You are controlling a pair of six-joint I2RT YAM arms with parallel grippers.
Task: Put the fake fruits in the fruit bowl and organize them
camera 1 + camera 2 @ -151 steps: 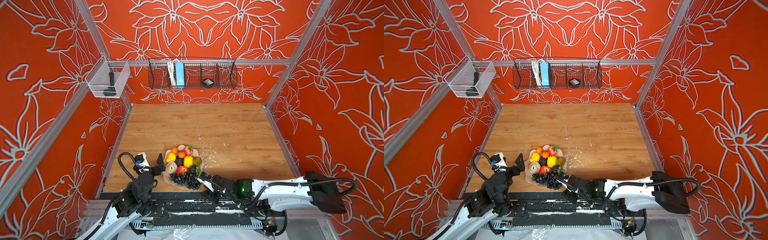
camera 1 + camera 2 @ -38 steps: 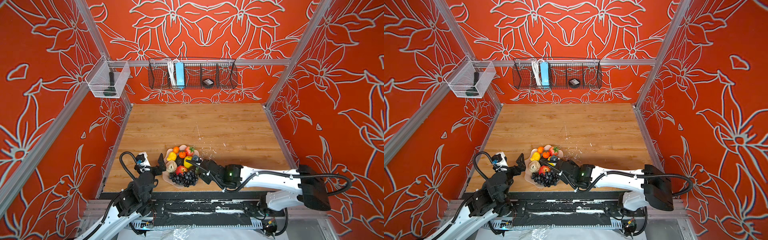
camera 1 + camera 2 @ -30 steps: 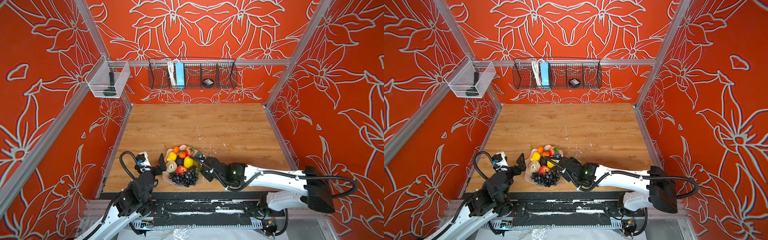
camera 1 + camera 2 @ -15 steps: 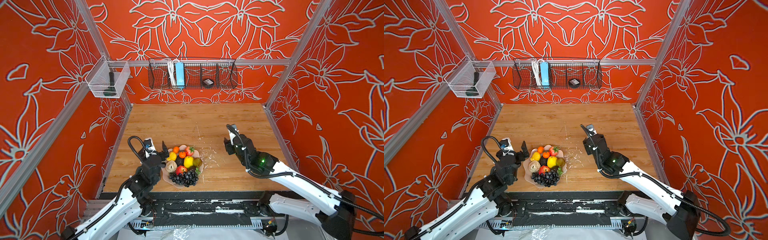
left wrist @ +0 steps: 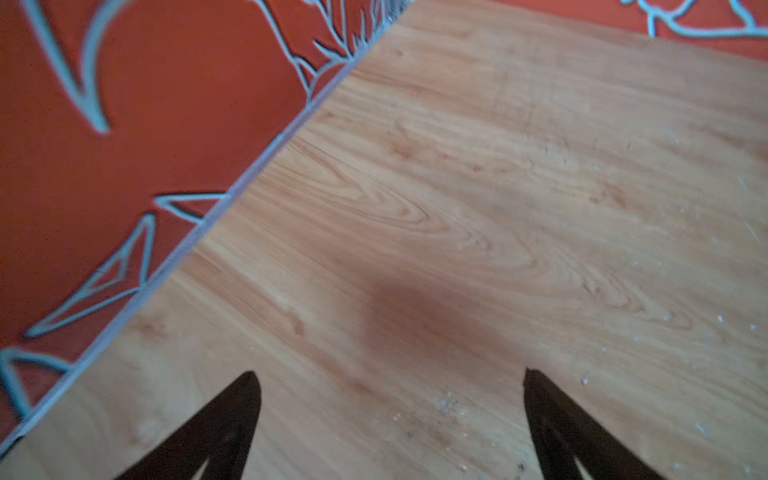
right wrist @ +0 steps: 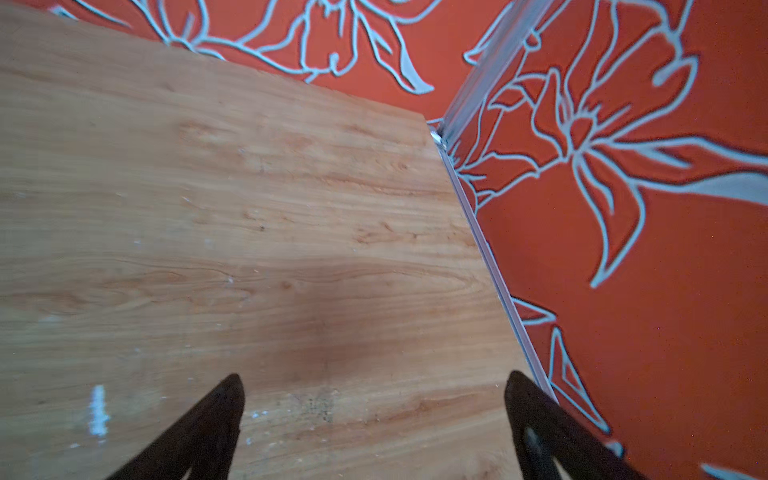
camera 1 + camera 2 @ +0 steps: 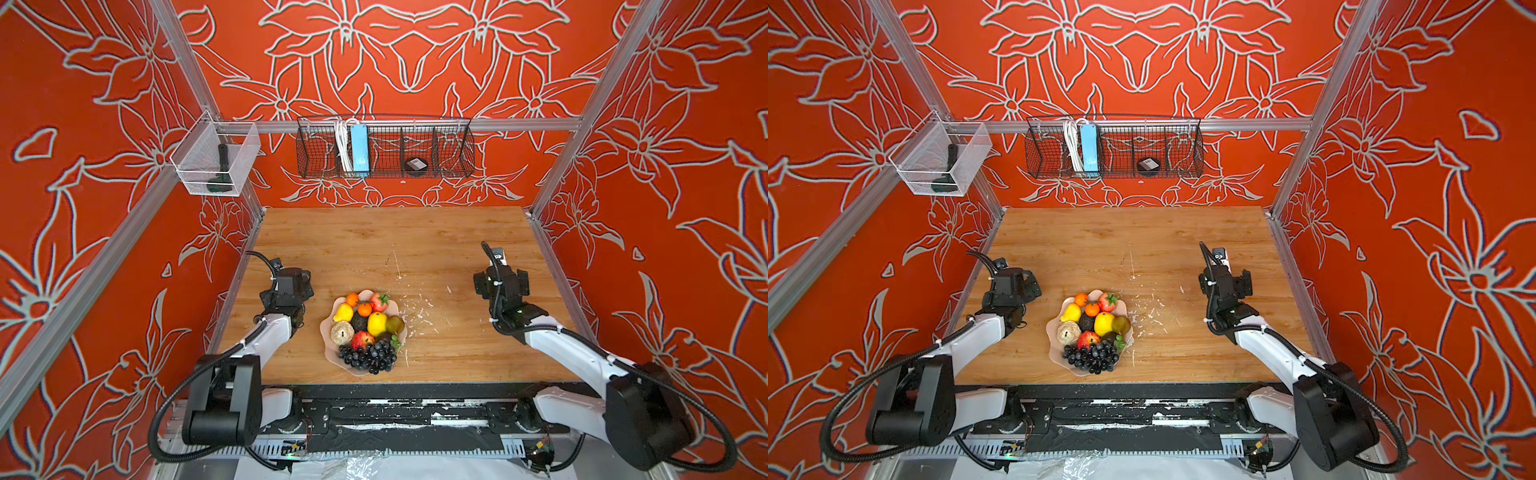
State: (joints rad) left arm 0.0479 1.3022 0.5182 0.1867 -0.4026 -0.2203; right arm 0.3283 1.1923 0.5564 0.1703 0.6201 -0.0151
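Observation:
The fruit bowl (image 7: 328, 345) (image 7: 1054, 354), pale pink with a wavy rim, sits on the wooden table near the front edge in both top views. Inside it lie the fake fruits: two small oranges (image 7: 352, 299), a strawberry (image 7: 379, 302), a yellow lemon (image 7: 377, 323), a dark avocado (image 7: 359, 322), a beige one (image 7: 342, 332), a red apple (image 7: 361, 340) and a dark grape bunch (image 7: 368, 357) (image 7: 1092, 356). My left gripper (image 7: 291, 284) (image 5: 389, 374) hovers left of the bowl, open and empty. My right gripper (image 7: 500, 282) (image 6: 374, 374) hovers far right of it, also open and empty.
A black wire basket (image 7: 384, 151) with a blue power strip hangs on the back wall. A clear bin (image 7: 214, 164) hangs at the left wall. White flecks (image 7: 419, 309) dot the wood right of the bowl. Orange walls close in on three sides.
The right gripper has left the bowl, swung out to the right side of the table and opened. The left arm has risen and moved further back along the left side.

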